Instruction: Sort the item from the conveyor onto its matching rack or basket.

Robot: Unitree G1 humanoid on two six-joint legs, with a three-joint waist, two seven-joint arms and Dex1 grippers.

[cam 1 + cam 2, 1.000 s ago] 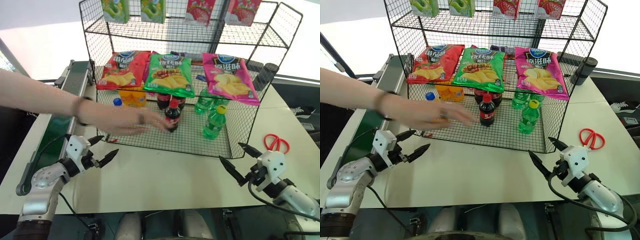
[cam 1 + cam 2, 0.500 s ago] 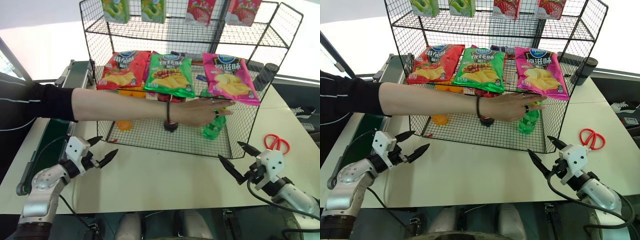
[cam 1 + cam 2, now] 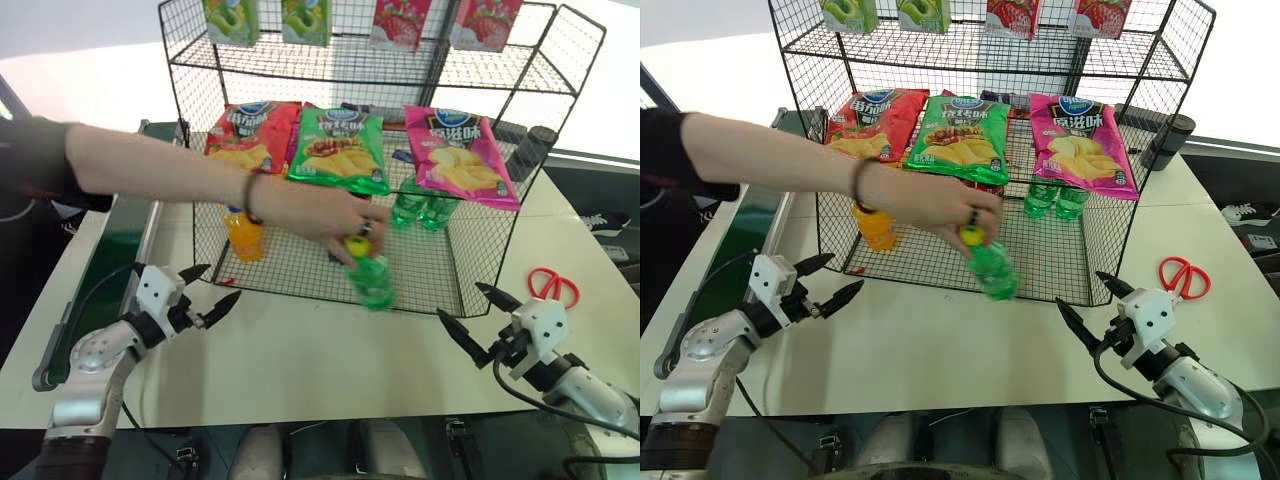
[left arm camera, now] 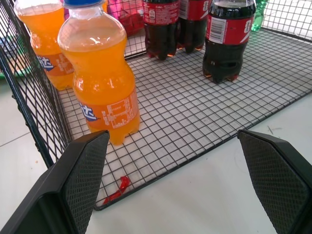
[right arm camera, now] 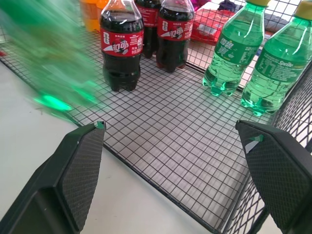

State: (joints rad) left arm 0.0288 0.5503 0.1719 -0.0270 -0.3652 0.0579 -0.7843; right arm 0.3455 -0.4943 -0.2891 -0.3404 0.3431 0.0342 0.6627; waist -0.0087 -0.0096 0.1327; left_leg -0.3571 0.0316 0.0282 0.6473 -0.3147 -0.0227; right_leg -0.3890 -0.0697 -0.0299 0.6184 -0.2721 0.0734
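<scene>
Meanwhile, a person's hand [image 3: 335, 215] holds the green soda bottle [image 3: 368, 275] by its yellow cap, tilted, above the front part of the black wire basket [image 3: 452, 296]. Both grippers hover over the white table [image 3: 330, 360] just in front of that basket: the left gripper [image 3: 208, 292] has its fingers spread apart and empty, near the orange-drink bottle [image 4: 101, 73]; the right gripper [image 3: 468, 315] likewise stands wide and holds nothing. Cola bottles [image 5: 121, 46] and two more green bottles [image 5: 233, 51] stand inside the basket. To the left runs the conveyor [image 3: 118, 235].
</scene>
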